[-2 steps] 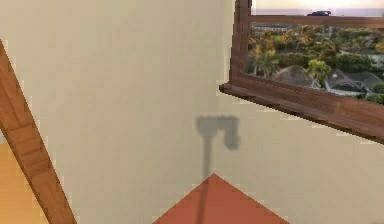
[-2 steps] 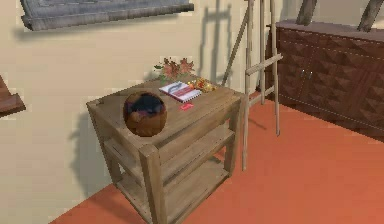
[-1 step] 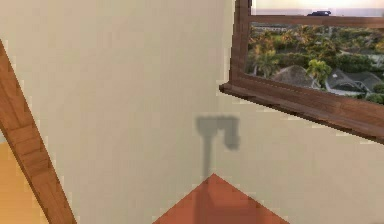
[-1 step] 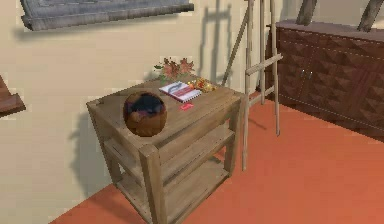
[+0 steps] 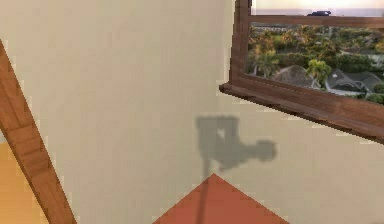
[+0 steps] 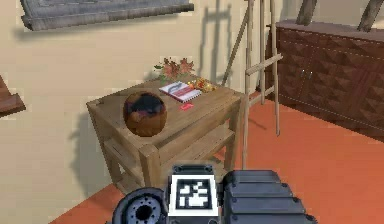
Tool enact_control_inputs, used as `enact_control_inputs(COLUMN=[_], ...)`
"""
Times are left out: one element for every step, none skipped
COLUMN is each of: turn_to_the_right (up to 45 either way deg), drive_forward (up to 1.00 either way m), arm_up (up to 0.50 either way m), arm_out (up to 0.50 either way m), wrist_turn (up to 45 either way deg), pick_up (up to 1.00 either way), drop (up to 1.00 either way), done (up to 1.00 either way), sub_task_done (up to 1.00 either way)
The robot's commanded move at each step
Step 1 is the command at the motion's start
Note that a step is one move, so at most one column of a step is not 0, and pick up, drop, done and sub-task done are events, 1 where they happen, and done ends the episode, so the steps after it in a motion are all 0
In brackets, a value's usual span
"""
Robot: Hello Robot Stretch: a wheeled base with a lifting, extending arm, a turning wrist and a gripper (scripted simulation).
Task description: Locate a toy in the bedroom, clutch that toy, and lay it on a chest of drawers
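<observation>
Lying on wooden table, dark ball, pictured above gripper

Chest of drawers cut by right edge; tabletop bits unidentifiable.

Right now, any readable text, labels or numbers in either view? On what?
No readable words or numbers.
White square at the arm side view's bottom edge: black marks forming a pattern, not text.
Flat red-and-white item on the wooden table: any print is too small to read.
</observation>
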Motion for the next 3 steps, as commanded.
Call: enact_control_inputs(turn_to_the_right=[0.0,0.0,0.0], drive_forward=[0.00,0.00,0.00], arm_up=[0.00,0.00,0.00], arm_out=[0.50,0.00,0.00], wrist_turn=[0.0,45.0,45.0], pick_up=[0.00,0.00,0.00], drop=[0.00,0.00,0.00], done=[0.00,0.00,0.00], sub_task_done=[0.00,0.00,0.00])
